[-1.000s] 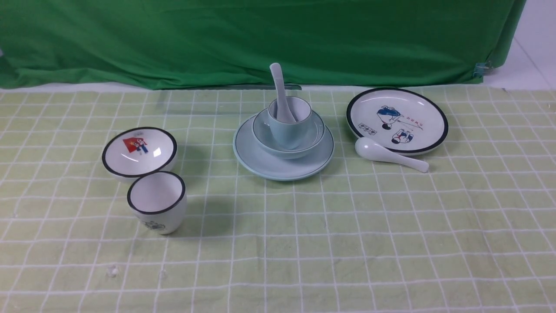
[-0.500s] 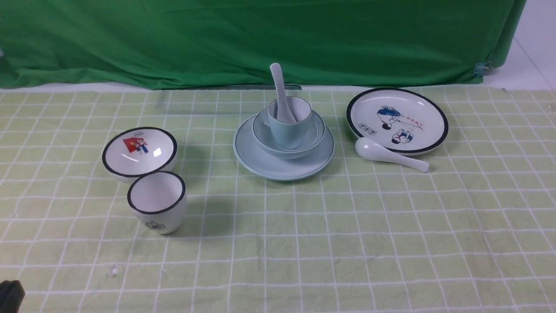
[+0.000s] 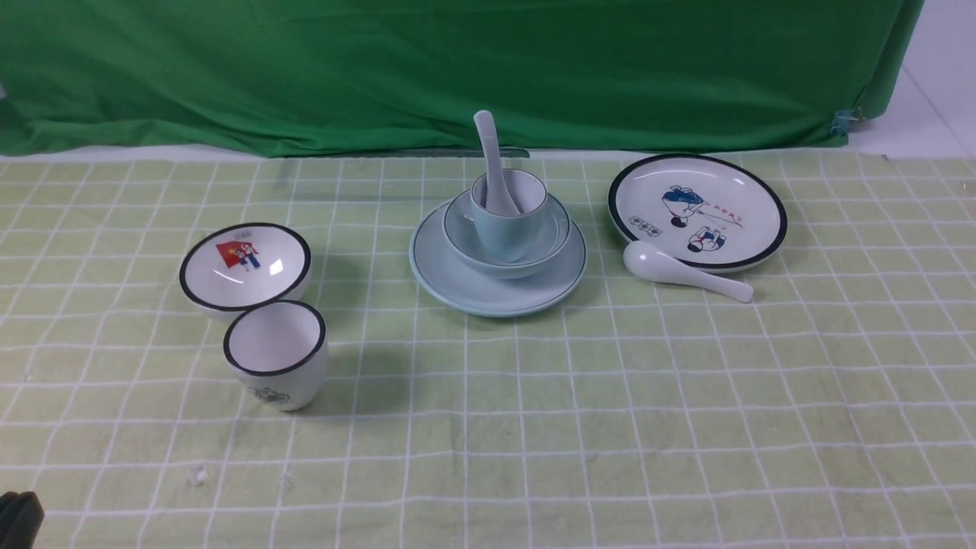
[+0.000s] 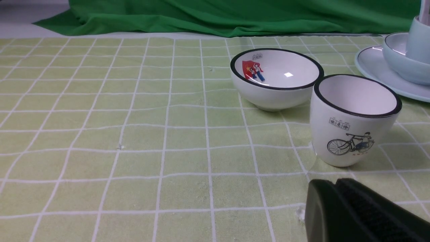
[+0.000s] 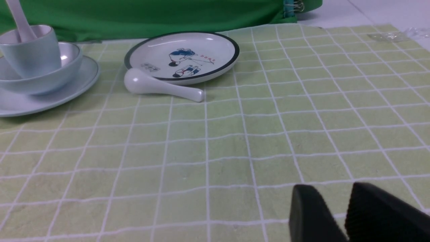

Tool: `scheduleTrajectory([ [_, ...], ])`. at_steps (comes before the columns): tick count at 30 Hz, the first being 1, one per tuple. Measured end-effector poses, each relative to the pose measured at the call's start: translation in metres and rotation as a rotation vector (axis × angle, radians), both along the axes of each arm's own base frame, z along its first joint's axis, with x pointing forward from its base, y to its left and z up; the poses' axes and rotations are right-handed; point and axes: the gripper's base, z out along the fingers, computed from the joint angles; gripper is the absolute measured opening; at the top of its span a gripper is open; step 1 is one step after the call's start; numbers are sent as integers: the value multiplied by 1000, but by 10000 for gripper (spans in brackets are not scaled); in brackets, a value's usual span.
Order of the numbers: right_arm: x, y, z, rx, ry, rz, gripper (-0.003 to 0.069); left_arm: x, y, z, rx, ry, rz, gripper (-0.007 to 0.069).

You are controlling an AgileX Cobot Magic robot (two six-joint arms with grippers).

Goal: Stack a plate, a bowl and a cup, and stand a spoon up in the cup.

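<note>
My view: stack looks finished, both arms pulled back low and near me.

Nearest, the left end effector (image 4: 339,201) has crept into the front view's corner where a second ago there was nothing; its pads sit pressed together, holding nothing. The right end effector (image 5: 339,208) shows a narrow gap between its pads, also holding nothing. Just ahead of the left one stand the white cup (image 4: 354,119) and the white bowl (image 4: 277,77); well ahead of the right one lie the white spoon (image 5: 161,85) and the cartoon plate (image 5: 183,57). Farther out between them, unmoved, the plate (image 3: 497,286) carries the bowl (image 3: 507,255), the cup (image 3: 509,217) inside it, the spoon (image 3: 492,164) leaning in the cup. I judge nothing remains.
</note>
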Motion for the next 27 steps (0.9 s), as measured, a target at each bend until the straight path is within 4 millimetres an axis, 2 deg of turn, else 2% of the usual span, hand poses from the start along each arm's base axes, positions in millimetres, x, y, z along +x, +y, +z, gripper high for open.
scheduleTrajectory([
  [27, 0, 0, 0, 0, 0, 0, 239, 0, 0, 0, 7, 0, -1, -11],
])
